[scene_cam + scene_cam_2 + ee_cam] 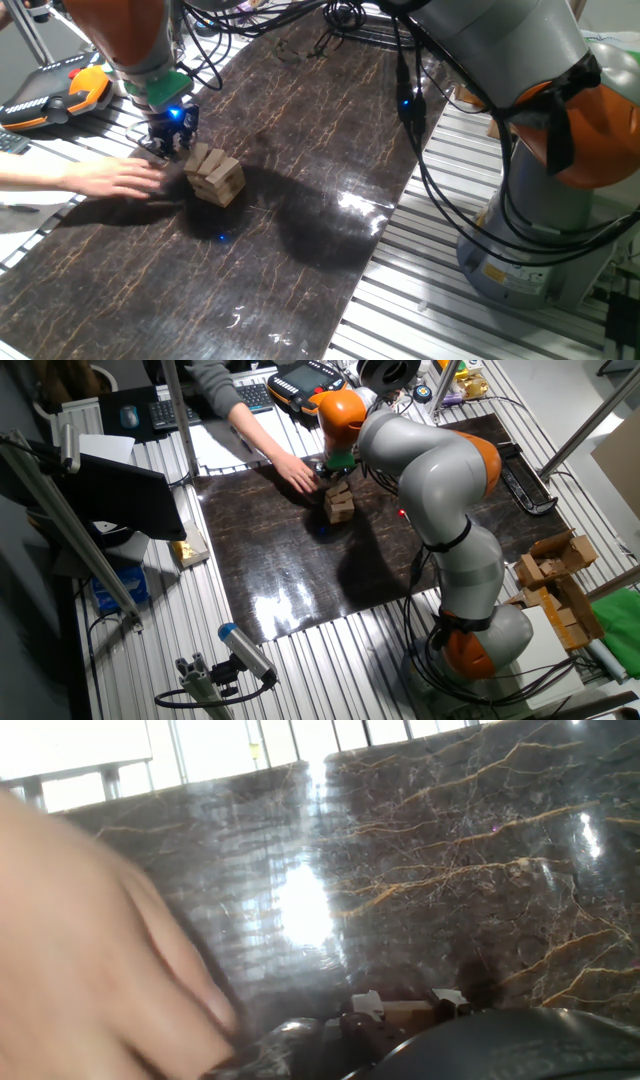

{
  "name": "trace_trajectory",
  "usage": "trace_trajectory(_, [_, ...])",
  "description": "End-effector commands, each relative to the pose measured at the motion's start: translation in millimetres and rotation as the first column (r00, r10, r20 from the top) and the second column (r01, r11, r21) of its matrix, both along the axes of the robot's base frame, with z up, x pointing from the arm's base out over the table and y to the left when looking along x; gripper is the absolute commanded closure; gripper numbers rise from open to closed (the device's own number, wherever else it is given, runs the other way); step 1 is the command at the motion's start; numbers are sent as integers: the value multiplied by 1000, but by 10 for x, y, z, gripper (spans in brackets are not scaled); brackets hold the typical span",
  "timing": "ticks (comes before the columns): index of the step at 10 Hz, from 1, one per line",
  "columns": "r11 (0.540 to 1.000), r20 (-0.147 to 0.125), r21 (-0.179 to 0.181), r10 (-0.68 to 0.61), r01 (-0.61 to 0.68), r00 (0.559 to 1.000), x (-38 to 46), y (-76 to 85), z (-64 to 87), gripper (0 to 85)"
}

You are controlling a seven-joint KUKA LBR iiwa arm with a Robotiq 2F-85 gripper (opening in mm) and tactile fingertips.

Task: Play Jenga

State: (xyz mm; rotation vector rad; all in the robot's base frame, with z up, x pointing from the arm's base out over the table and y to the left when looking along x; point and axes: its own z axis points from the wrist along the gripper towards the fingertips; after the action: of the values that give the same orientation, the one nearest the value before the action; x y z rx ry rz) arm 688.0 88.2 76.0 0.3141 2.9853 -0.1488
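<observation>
The Jenga (214, 175) stack stands upright on the dark table (300, 250), its top blocks skewed. The gripper (170, 143) hovers just beside it near a person's hand (120, 178); its grasp cannot be told.

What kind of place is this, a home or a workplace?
Most likely a robotics lab. The dark marbled board lies on an aluminium profile table, a teach pendant and keyboard sit nearby, and a person's hand reaches in beside the Jenga stack.
</observation>
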Motion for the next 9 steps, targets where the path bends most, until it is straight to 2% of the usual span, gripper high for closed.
trace_trajectory(1, [1000,2,-4,-1,1,1000,0,-1,3,540])
trace_trajectory(2, [1000,11,-14,1,-1,1000,11,-7,5,540])
trace_trajectory(5, [1000,8,-18,22,-22,1000,70,-39,28,540])
trace_trajectory(9, [999,9,-28,28,-28,1000,68,-37,38,540])
